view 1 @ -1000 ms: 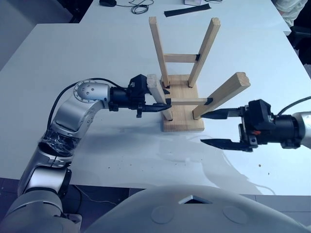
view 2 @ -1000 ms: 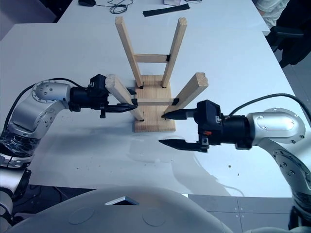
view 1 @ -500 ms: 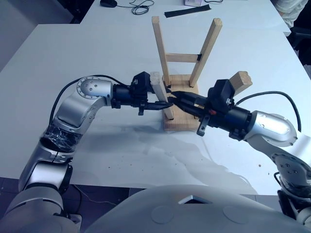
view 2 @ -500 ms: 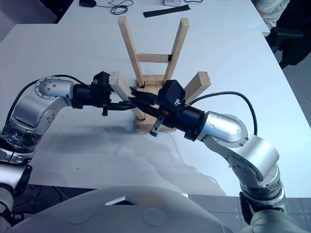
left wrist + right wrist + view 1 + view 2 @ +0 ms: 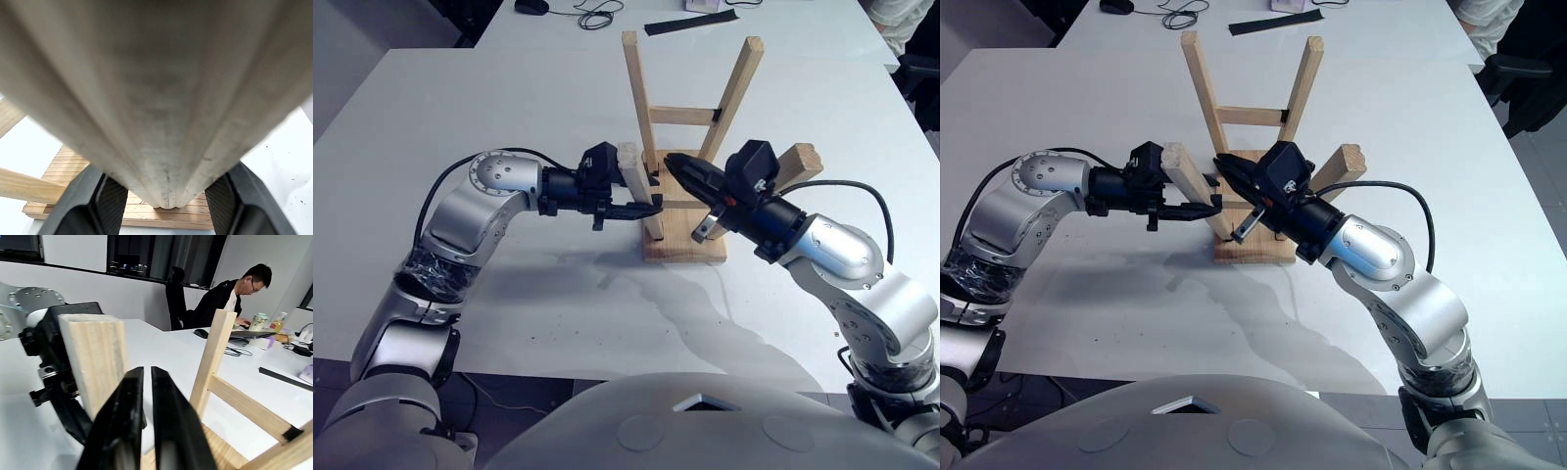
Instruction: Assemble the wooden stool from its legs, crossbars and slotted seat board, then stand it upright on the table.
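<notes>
The wooden stool [image 5: 685, 196] lies upside down at the middle of the white table [image 5: 509, 98], at 12 o'clock from the robot; its slotted seat board [image 5: 680, 252] is flat on the surface and all four legs point upward, splaying outward. The far crossbar [image 5: 680, 116] and the near crossbar [image 5: 677, 205] each run from 9 to 3 o'clock between a pair of legs; the board's own long axis appears to run from 12 to 6 o'clock.

The left gripper [image 5: 646, 201] comes in from 9 o'clock and is clamped across the near-left leg [image 5: 633, 171], with one finger [image 5: 112, 205] on either side of the wood. The right gripper [image 5: 672, 161] reaches in from 4 o'clock and points toward 10 o'clock, above the near crossbar and just beside the held leg; its fingers [image 5: 124, 421] are drawn together with only a slit between them and grasp nothing.

The step in hand looks like seating the near pair of legs; the near-right leg [image 5: 793, 164] leans out toward 2 o'clock more than its neighbour, so its joint may be loose, though that cannot be told for certain. The next move likely calls for pressing the legs square into the board while the left gripper steadies the frame; turning the stool over onto its feet is not yet done.
</notes>
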Controlling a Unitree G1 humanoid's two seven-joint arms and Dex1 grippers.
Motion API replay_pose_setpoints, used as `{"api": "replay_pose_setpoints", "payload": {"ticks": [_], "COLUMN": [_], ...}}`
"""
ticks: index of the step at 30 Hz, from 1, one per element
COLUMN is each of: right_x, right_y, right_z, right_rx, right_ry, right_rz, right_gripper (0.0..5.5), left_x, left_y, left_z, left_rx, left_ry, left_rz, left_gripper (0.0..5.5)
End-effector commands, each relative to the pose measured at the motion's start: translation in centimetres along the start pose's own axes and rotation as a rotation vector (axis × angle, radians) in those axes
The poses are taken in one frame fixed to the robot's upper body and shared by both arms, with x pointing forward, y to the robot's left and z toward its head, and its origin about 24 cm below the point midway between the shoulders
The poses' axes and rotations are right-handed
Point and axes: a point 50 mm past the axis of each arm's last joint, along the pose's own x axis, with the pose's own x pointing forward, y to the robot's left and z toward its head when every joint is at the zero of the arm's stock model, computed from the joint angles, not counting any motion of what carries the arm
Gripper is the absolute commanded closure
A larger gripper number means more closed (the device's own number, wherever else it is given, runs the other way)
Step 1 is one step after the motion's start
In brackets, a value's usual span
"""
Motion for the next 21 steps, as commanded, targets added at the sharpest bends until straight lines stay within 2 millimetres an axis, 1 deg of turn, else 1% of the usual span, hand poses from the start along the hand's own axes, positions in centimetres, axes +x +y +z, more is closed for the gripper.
{"api": "replay_pose_setpoints", "payload": {"ticks": [1, 4, 9, 12, 13, 15, 17, 18, 19, 21], "right_x": [0.1, 0.2, 0.8, 1.2, 1.2, 0.9, 0.2, -0.2, -0.4, -0.4], "right_y": [-0.1, -0.2, -1.0, -1.2, -1.0, -0.7, -0.3, -0.1, 0.1, 0.4], "right_z": [0.0, 0.1, 0.1, -0.5, -1.4, -4.5, -8.0, -9.2, -10.2, -11.2], "right_rx": [-0.004, -0.011, -0.085, -0.085, -0.080, -0.110, -0.106, -0.105, -0.100, -0.090], "right_ry": [-0.009, -0.022, -0.035, -0.027, 0.013, 0.173, 0.337, 0.390, 0.429, 0.456], "right_rz": [-0.021, -0.032, -0.103, -0.125, -0.122, -0.107, -0.088, -0.086, -0.084, -0.082], "right_gripper": [4.56, 4.09, 3.31, 3.31, 3.31, 3.31, 3.31, 3.31, 3.31, 3.31], "left_x": [-0.9, -0.9, -0.9, -1.0, -1.0, -0.9, -0.8, -0.8, -0.7, -0.7], "left_y": [-0.4, -0.3, -0.3, -0.2, -0.1, 0.0, 0.1, 0.2, 0.2, 0.3], "left_z": [-4.8, -4.8, -4.9, -4.8, -4.8, -4.7, -4.6, -4.5, -4.4, -4.3], "left_rx": [-0.132, -0.132, -0.133, -0.133, -0.131, -0.127, -0.123, -0.120, -0.119, -0.115], "left_ry": [0.288, 0.287, 0.287, 0.288, 0.289, 0.289, 0.289, 0.288, 0.287, 0.287], "left_rz": [0.043, 0.045, 0.044, 0.046, 0.044, 0.039, 0.033, 0.031, 0.030, 0.029], "left_gripper": [3.46, 3.46, 3.46, 3.46, 3.46, 3.46, 3.46, 3.46, 3.46, 3.46]}}
